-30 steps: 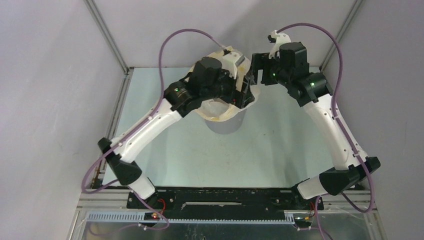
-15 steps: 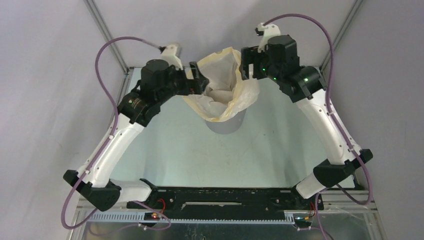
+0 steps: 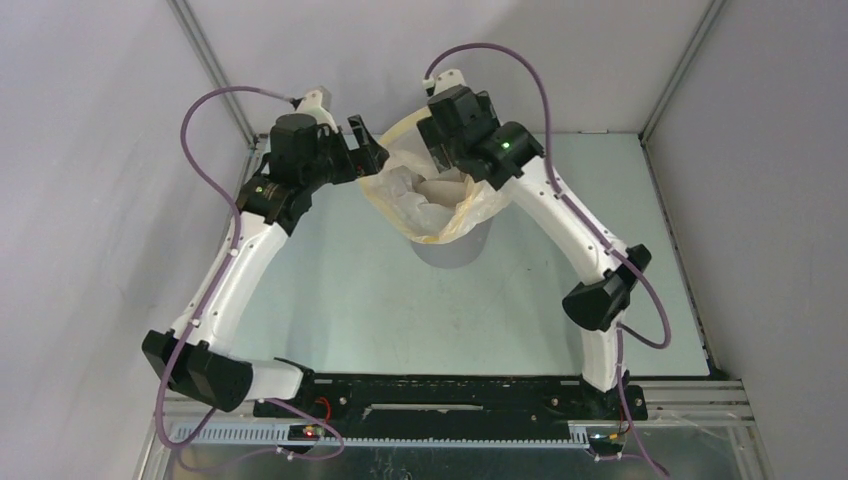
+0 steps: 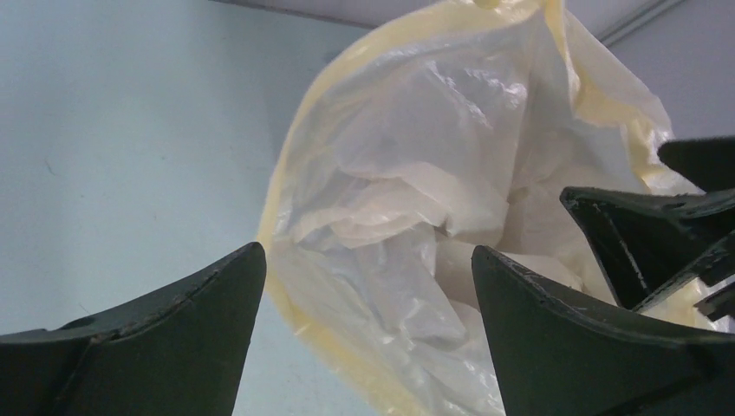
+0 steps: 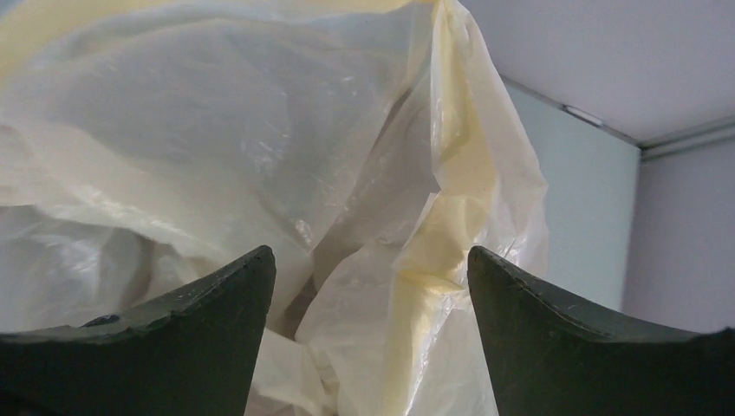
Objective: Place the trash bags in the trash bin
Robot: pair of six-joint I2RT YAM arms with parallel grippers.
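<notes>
Two pincers, both released, flank one bag.

Top external view: the trash bag sits in the mouth of the trash bin. Its body is bunched inside, its near rim is draped over the lip, and its far side stands up loose. My left gripper hovers just beside the bag's left edge, and my right gripper is over its far side. The bin is smooth, grey and round. I judge the bag largely in; the rim has yet to be pressed down and seated.

Left wrist view: my left gripper is spread and grasps nothing. Beyond it lies thin, crinkled, translucent cream film with a darker yellow hem. The bin is hidden.

Right wrist view: my right gripper is likewise spread and empty. The film below is glossy, falling in soft folds.
</notes>
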